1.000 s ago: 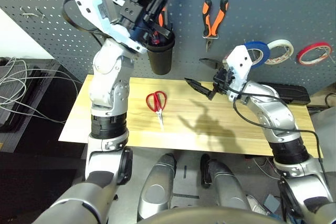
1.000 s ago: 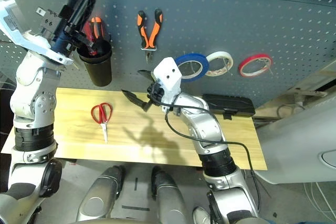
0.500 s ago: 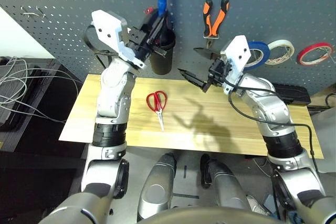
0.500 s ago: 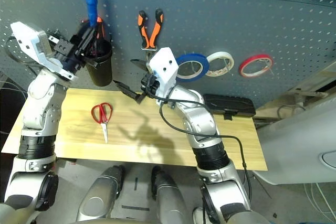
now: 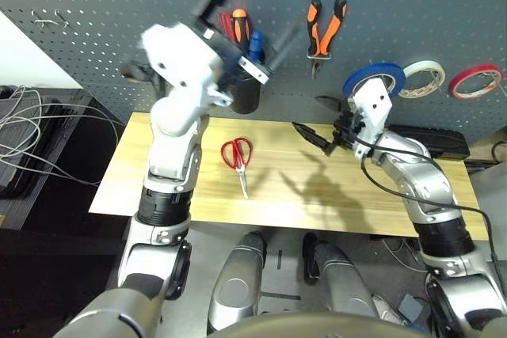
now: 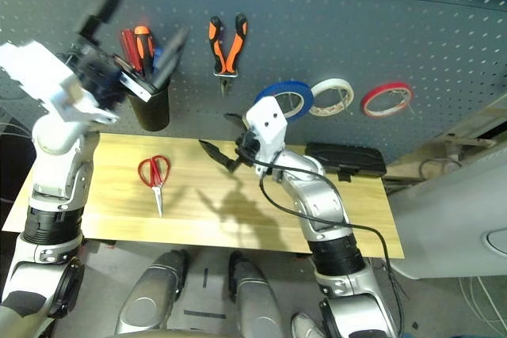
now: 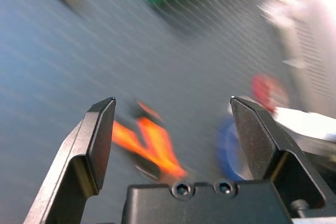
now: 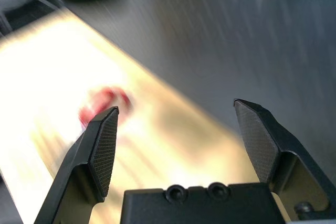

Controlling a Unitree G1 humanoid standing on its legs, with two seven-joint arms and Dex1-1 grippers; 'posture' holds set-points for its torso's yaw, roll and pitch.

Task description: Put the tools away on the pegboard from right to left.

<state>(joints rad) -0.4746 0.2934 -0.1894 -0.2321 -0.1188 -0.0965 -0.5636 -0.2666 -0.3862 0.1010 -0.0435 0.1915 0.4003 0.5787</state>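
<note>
The blue-handled screwdriver [image 5: 255,43] stands in the black cup [image 5: 244,91] on the pegboard [image 5: 436,5], beside red and orange handles. My left gripper [image 5: 252,13] hovers open just above the cup, holding nothing. The orange-and-black pliers [image 5: 325,25] and the blue tape ring [image 5: 372,81] hang on hooks to the right. The red-handled scissors [image 5: 236,156] lie on the wooden table [image 5: 317,195] below the cup. My right gripper [image 5: 314,119] is open over the table's middle, right of the scissors, which appear blurred [image 8: 105,106] in its wrist view.
A white tape ring [image 5: 420,77] and a red tape ring [image 5: 473,79] hang at the far right of the board. A black box [image 5: 428,140] lies at the table's back right. Cables [image 5: 32,140] trail over a dark stand to the left.
My left gripper has opened and let go of the blue screwdriver, which now sits down in the cup. The right arm has moved only a little and is still out over the table.
</note>
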